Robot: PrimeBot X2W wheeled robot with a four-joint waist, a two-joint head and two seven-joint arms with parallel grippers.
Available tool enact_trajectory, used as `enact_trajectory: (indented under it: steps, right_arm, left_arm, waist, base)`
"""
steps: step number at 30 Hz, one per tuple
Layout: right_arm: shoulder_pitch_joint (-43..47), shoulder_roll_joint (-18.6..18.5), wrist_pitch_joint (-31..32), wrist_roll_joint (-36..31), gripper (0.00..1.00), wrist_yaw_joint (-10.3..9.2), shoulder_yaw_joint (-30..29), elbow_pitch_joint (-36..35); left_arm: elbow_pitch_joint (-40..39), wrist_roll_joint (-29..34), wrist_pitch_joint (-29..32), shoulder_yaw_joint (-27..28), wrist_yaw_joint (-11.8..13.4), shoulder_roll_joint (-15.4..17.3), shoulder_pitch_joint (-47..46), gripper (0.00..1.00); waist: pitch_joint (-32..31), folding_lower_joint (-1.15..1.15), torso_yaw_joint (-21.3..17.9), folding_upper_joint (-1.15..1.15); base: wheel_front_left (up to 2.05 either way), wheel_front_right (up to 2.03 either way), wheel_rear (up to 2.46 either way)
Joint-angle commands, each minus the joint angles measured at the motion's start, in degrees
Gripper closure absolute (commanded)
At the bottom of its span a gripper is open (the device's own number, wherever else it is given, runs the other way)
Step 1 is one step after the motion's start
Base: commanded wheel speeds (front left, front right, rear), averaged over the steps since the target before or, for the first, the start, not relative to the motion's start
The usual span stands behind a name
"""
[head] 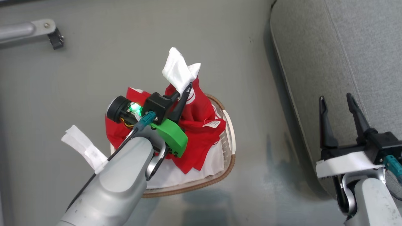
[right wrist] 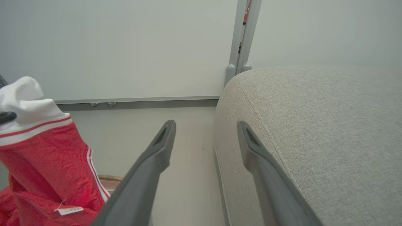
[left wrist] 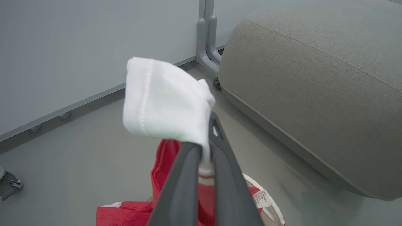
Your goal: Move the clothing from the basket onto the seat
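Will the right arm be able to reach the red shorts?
Probably yes: only bare floor lies between the right arm's open jaws and the red shorts, which the left jaws hold up by the white waistband.

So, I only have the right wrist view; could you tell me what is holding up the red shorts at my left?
Observer: The left gripper; its jaws are shut on the shorts' white waistband.
Operator: Thanks. Are the shorts clear of the basket?
Observer: No, their lower part drapes into the basket, over the white liner.
Operator: Is anything else in there?
Observer: More red cloth lies at the basket's left side; whether it is a second garment I cannot tell.
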Motion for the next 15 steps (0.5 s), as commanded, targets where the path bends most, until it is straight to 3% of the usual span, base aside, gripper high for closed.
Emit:
enact_trajectory:
  steps: [1,9,15]
  right_arm:
    - [1.8,-0.3,-0.1,-0.2,0.00,-0.01,0.1,0.5]
    - [6.5,-0.3,-0.1,0.3,0.00,-0.01,1.8,2.2]
    - [7.8,-0.3,-0.1,0.2,0.00,-0.01,4.1,2.6]
  left_arm:
    - [-1.0,0.6,-0.2,0.2,-0.4,0.7,0.8,1.00]
    - [-6.5,2.0,2.1,-1.0,-1.7,4.6,-4.9,1.00]
    - [-9.7,1.4,4.7,-1.4,-2.4,5.7,-10.7,1.00]
  waist:
    - [-11.8,0.00,6.3,0.00]
    - [-19.6,0.00,6.2,0.00]
    - [-23.0,0.00,5.6,0.00]
  base:
    - [0.00,0.00,0.00]
    - [0.00,0.00,0.00]
    - [0.00,0.00,0.00]
